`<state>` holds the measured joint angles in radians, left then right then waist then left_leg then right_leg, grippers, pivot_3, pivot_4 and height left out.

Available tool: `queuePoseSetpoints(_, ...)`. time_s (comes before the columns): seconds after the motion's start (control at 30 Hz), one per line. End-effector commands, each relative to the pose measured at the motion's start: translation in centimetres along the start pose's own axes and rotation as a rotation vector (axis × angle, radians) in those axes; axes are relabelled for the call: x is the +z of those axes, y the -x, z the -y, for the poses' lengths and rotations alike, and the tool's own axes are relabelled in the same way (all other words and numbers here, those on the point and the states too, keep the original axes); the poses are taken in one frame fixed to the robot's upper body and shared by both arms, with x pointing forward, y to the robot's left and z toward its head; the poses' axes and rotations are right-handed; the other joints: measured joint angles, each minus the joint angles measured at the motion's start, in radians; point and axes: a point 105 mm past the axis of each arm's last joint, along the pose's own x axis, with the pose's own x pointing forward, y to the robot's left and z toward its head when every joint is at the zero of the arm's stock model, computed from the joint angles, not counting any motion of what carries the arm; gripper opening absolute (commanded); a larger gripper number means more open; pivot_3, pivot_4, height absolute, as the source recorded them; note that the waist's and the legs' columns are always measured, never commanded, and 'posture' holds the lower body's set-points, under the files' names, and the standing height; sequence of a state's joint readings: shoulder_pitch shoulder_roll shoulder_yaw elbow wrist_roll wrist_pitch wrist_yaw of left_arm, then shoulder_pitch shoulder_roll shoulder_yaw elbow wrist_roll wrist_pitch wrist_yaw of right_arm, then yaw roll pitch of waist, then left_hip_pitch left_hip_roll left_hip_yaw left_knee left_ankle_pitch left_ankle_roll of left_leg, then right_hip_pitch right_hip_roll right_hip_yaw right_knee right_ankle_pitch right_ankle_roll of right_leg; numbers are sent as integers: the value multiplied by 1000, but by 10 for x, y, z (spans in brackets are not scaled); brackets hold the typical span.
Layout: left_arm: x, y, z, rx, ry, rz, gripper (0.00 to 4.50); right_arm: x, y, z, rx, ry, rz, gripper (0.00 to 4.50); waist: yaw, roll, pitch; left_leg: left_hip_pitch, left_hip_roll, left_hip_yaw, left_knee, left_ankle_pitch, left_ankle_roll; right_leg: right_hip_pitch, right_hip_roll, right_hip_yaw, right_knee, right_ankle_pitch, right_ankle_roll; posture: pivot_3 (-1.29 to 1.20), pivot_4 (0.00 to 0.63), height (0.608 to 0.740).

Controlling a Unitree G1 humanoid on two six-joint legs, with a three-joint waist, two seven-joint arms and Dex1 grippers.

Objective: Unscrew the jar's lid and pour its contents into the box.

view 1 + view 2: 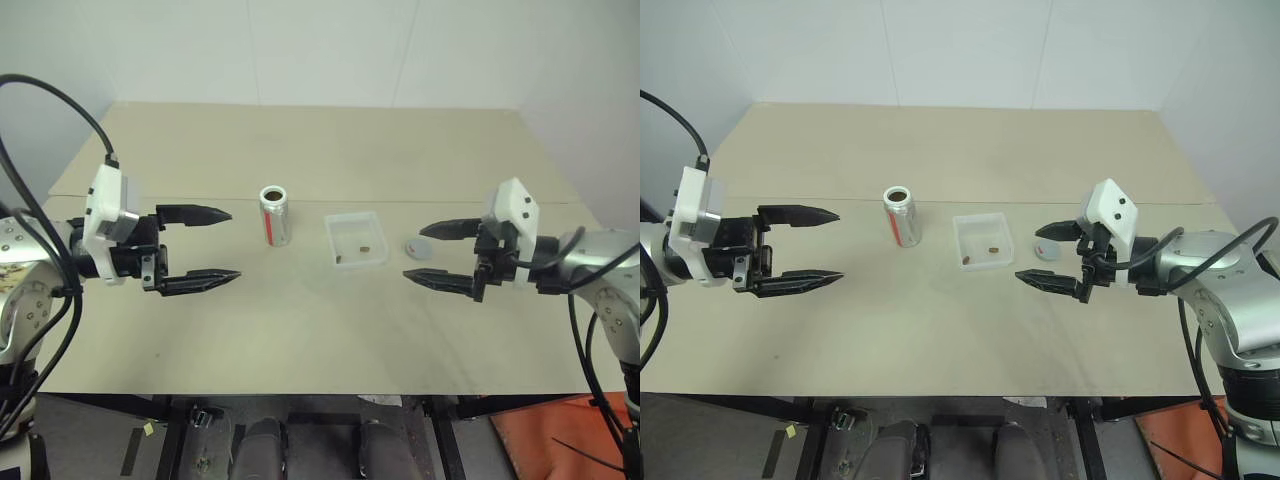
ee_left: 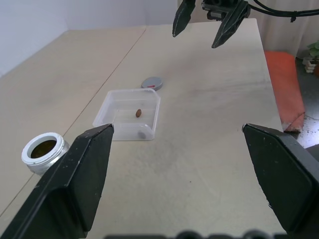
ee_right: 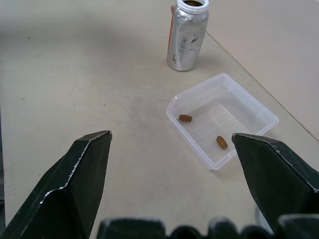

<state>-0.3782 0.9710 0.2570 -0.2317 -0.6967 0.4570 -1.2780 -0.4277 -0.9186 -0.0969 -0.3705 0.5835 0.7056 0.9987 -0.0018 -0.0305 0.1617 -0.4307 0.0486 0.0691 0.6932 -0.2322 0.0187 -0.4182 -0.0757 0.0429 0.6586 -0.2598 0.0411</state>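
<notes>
Though perhaps illegible, jar (image 1: 275,216) label red-white

Silver jar (image 1: 274,215), clear box (image 1: 355,238), brown bits (image 3: 185,118).

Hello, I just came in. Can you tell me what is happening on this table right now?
A two-armed robot is working at a table, and neither arm holds anything. The left pincer and the right pincer both hang open above the table, one at each side. Between them the jar stands upright with its mouth open. The lid lies on the table on the far side of the box from the jar. Two small brown bits lie inside the box, so the pouring looks done.
</notes>
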Motion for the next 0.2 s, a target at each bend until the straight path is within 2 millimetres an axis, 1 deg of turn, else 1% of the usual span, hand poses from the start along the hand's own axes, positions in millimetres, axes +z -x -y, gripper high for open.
queuePoseSetpoints(0.03,8,-1,3,-13,-36,22,4484,14,8,2,-29,63,25,4500,0,0,0,0,0,0,0,0,0,0,0,0,0,0,0,0,150,740)
queuePoseSetpoints(0.2,5,-1,6,-14,-26,20,4484,17,7,3,-22,71,34,4500,-1,0,0,0,0,0,0,0,0,0,0,0,0,0,0,0,150,740)
